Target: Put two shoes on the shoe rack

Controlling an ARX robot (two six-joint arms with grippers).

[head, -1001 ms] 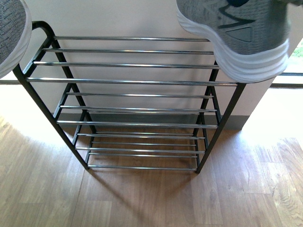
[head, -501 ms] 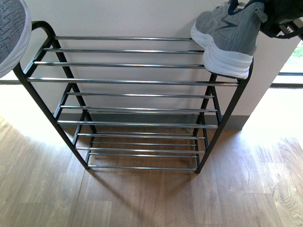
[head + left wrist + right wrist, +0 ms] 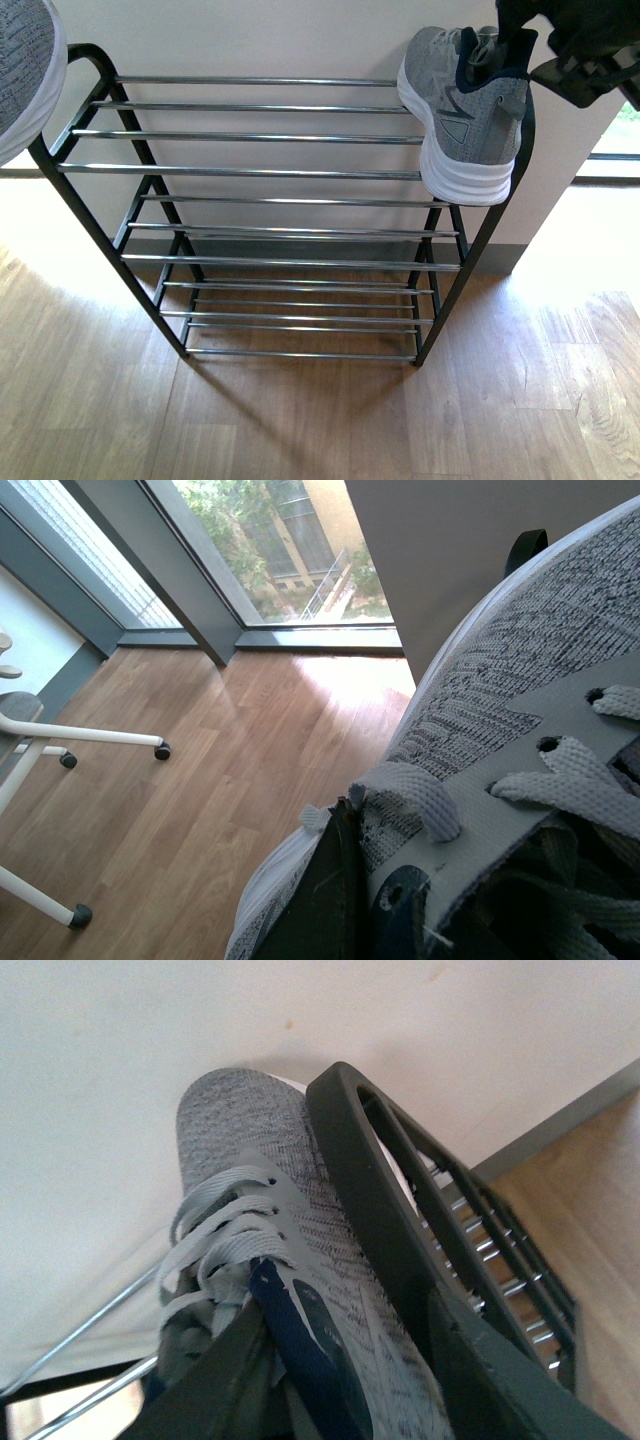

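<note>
Shoes, only one clamped in my jaws. Left wrist view: left gripper (image 3: 340, 910) bites the near shoe (image 3: 520, 710) by its laces, wooden floor (image 3: 230, 760) beyond. The front view shows the far shoe (image 3: 465, 110), upper right across the top bars of the shoe rack (image 3: 270, 170), right gripper (image 3: 520, 30) letting go of its collar from above.

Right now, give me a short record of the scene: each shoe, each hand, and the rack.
left shoe: in the air, past the rack's top left corner
right shoe: over the top tier's right end, heel toward the robot; contact with bars unclear
left hand: shut on left shoe
right hand: letting go of right shoe, at its collar
shoe rack: slanted, several tiers of silver bars
</note>
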